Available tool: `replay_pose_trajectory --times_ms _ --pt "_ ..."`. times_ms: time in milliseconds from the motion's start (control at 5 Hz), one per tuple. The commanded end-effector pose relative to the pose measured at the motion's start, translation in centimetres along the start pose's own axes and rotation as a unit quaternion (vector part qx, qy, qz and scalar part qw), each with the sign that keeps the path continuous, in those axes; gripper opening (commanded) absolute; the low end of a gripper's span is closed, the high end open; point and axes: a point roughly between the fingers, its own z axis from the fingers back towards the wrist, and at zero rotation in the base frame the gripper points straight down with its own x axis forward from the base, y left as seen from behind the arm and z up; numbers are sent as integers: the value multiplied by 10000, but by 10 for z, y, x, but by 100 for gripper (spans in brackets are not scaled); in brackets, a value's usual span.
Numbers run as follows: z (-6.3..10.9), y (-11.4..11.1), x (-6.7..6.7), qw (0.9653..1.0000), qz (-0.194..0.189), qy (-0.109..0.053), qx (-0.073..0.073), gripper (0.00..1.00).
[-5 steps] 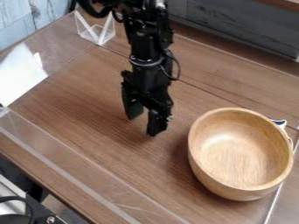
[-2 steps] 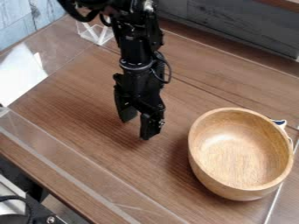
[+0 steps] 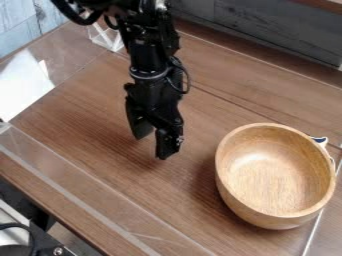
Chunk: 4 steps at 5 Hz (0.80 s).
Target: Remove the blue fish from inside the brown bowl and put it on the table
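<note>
Overall, from the camera, shows the table [image 3: 87, 125] running as brown wood grain across most of the frame. Ends along a slanting edge at the lower left, with a clear strip [image 3: 80, 185] laid just inside it. Meets grey boards [image 3: 261, 38] at the upper right and, at the upper left, more grey boarding. Leaves open room for moving across the left-centre and the lower middle, plus a bare stretch toward the upper right. Narrows at the centre to a band of bare wood between the claw and the brown bowl [image 3: 277, 177].

At the upper left, see a white sheet [image 3: 22, 84] near the edge, with a clear angular piece [image 3: 103, 37] beside the arm. At the right, find the bowl upright on the table, pale wood showing inside, close to the right side of the frame. Just behind its rim, see a small white-and-dark thing [image 3: 321, 141], partly hidden.

Comes down from the top, left of centre, with the black gripper [image 3: 152, 140] pointing downward. Has both fingers spread apart, well left of the bowl and separate from it. Cannot tell whether either tip touches the wood.
</note>
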Motion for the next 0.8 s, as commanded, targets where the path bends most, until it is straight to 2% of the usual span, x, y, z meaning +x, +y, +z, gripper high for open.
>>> replay_pose_trajectory --times_ms 0,600 --pt "13 4 5 9995 53 -300 106 100" --pt "11 6 0 9993 133 -334 40 100"
